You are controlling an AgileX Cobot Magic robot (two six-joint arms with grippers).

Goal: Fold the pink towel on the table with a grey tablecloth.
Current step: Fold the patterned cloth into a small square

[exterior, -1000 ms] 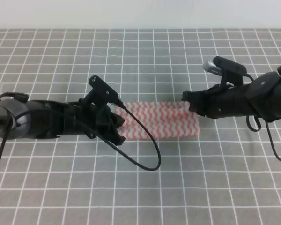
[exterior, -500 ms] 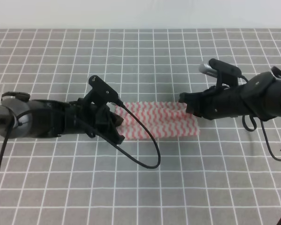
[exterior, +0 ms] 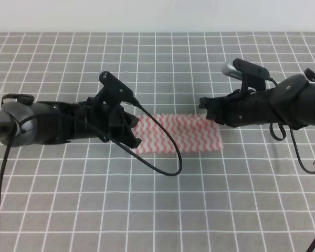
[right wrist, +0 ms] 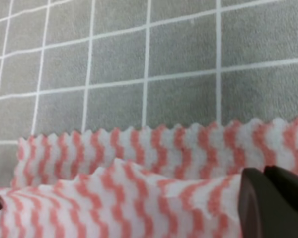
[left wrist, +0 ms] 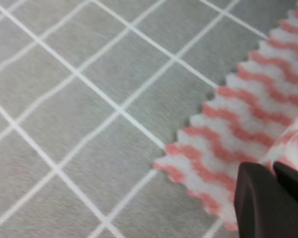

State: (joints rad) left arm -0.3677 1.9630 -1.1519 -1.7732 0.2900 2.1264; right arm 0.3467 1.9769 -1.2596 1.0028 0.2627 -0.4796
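Since a second ago both arms have drawn slightly toward the far side of the tabletop, carrying the ends of the pink towel with them, so the cloth now lies a little farther from the camera. One towel, two grippers and one grey grid-printed cloth make up the scene. The towel sits at the centre of the tabletop as a long strip, already doubled over: the right wrist view shows an upper layer lifted over a lower layer whose pinked edge lies flat on the grey cloth. The left gripper, at 9 o'clock from the towel, has its fingers pressed together on the towel's far-left corner. The right gripper, at 3 o'clock, has its fingers pinched on the raised layer at the strip's far-right corner. A black cable loops from the left arm across the left part of the towel and onto the tabletop at 6 o'clock, hiding a thin line of the stripes. Each arm's dark body covers the towel end it holds in the high view.
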